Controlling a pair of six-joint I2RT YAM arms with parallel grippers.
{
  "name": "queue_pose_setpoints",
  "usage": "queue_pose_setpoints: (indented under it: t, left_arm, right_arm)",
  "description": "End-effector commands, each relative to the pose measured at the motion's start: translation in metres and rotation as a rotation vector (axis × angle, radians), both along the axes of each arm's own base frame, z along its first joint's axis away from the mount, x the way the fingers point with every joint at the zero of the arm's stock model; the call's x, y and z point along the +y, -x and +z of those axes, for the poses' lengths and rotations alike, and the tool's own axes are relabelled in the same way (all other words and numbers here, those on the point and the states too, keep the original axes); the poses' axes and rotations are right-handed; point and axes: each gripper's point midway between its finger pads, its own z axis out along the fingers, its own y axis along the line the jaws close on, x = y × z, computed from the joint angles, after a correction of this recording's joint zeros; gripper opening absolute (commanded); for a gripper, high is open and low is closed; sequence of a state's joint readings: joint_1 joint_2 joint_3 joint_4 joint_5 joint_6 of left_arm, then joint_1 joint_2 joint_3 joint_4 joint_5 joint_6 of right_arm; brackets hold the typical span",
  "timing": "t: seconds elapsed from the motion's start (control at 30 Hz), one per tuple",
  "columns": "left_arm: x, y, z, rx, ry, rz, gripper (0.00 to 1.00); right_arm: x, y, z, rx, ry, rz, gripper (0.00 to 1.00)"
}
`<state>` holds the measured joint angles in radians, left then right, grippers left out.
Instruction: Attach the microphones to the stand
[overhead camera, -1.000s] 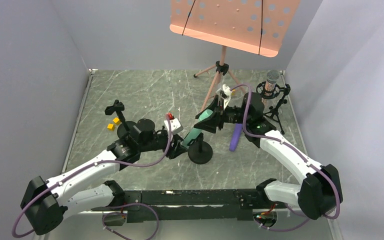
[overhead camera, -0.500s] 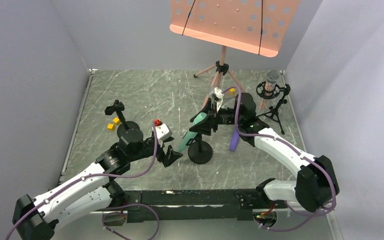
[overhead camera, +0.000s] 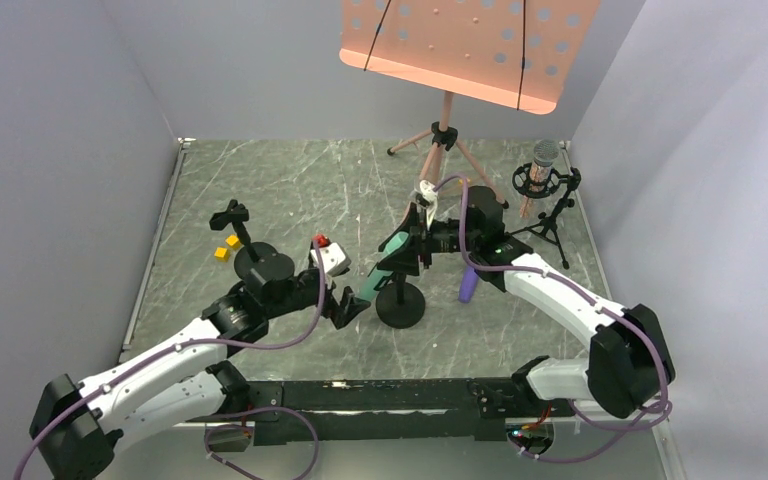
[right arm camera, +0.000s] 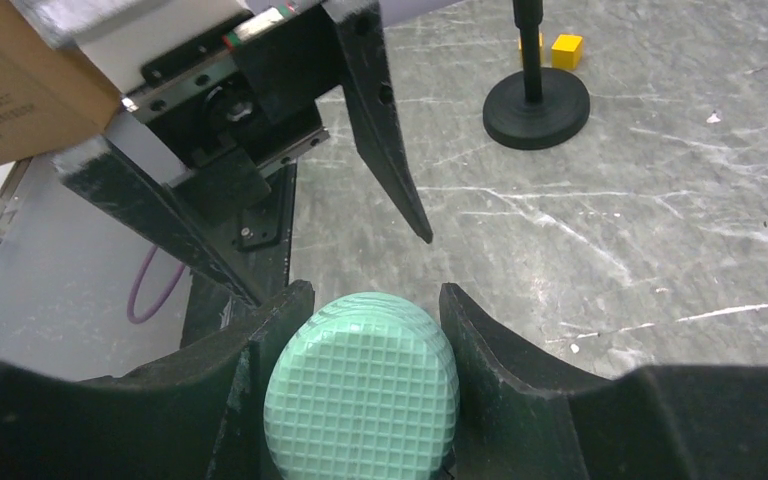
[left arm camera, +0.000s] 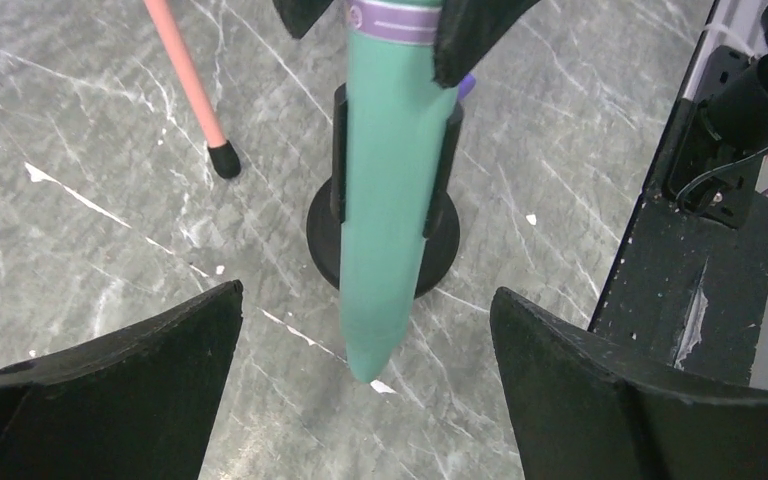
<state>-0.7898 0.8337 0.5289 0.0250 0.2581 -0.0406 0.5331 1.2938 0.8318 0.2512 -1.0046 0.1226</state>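
The mint green microphone (overhead camera: 381, 270) slants over a black round-base stand (overhead camera: 400, 306). My right gripper (overhead camera: 412, 243) is shut on its head end; the right wrist view shows the gridded green head (right arm camera: 362, 392) between the right gripper's (right arm camera: 375, 298) jaws. In the left wrist view the stand's clip (left arm camera: 446, 150) shows on both sides of the green body (left arm camera: 390, 200). My left gripper (overhead camera: 346, 306) is open and empty, just short of the mic's tail (left arm camera: 368, 335). The purple microphone (overhead camera: 468, 283) lies on the table. The silver-pink microphone (overhead camera: 544, 160) stands in a tripod holder.
A second black round-base stand (overhead camera: 261, 264) with an empty clip (overhead camera: 230, 213) is at the left, with yellow blocks (overhead camera: 226, 247) beside it. An orange music stand (overhead camera: 447, 135) is at the back; one foot (left arm camera: 224, 158) rests near the mic stand. Grey walls close in on both sides.
My left gripper has opened wide near the green microphone's lower end. My right gripper has lowered the microphone's head a little over the stand.
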Motion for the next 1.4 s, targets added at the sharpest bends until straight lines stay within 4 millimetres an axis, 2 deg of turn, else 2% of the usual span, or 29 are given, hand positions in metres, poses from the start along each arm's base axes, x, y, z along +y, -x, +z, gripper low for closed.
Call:
queue_pose_setpoints:
  t: [0.0, 0.07, 0.23, 0.3, 0.4, 0.53, 0.73, 0.87, 1.03, 1.1, 1.2, 1.3, 1.33, 1.37]
  left_arm:
    - [-0.018, -0.008, 0.027, -0.067, 0.043, -0.048, 0.99]
    - [-0.023, -0.009, 0.028, -0.064, 0.046, -0.064, 0.99]
    - [-0.032, -0.013, 0.037, -0.073, 0.066, -0.086, 0.99]
    - [-0.036, -0.013, 0.039, -0.074, 0.073, -0.099, 0.99]
    - [-0.042, -0.013, 0.040, -0.074, 0.080, -0.127, 0.99]
    - [-0.049, -0.019, 0.027, -0.042, 0.051, -0.134, 0.99]
    - [-0.057, -0.028, 0.028, -0.032, 0.066, -0.120, 0.94]
    - [-0.059, -0.030, 0.032, -0.030, 0.081, -0.111, 0.83]
    - [-0.062, -0.025, 0.036, -0.025, 0.106, -0.133, 0.77]
    - [-0.064, -0.024, 0.037, -0.018, 0.114, -0.145, 0.68]
    - [-0.068, -0.019, 0.038, 0.010, 0.116, -0.173, 0.29]
    - [-0.063, -0.015, 0.048, 0.018, 0.111, -0.172, 0.10]
    - [-0.060, -0.016, 0.051, 0.019, 0.109, -0.153, 0.07]
    - [-0.052, -0.015, 0.064, -0.007, 0.126, -0.126, 0.05]
  right_arm:
    - [-0.008, 0.009, -0.005, 0.006, 0.034, 0.004, 0.35]
    - [-0.009, 0.010, 0.003, -0.005, 0.019, 0.012, 0.48]
    - [-0.015, 0.012, 0.024, -0.025, -0.022, 0.030, 0.90]
    - [-0.018, 0.011, 0.033, -0.042, -0.031, 0.027, 0.99]
    - [-0.027, 0.010, 0.041, -0.073, -0.031, 0.026, 1.00]
    - [-0.043, 0.008, 0.048, -0.115, -0.039, 0.023, 1.00]
    - [-0.074, 0.005, 0.058, -0.157, -0.069, -0.016, 1.00]
    - [-0.085, 0.008, 0.045, -0.162, -0.054, -0.025, 1.00]
    - [-0.100, 0.008, 0.035, -0.147, -0.064, -0.050, 1.00]
    - [-0.104, 0.007, 0.034, -0.147, -0.067, -0.059, 1.00]
    - [-0.108, 0.006, 0.032, -0.148, -0.068, -0.064, 1.00]
    - [-0.111, 0.007, 0.033, -0.151, -0.069, -0.068, 1.00]
    - [-0.113, 0.007, 0.034, -0.153, -0.070, -0.071, 1.00]
    - [-0.114, 0.007, 0.035, -0.154, -0.072, -0.072, 1.00]
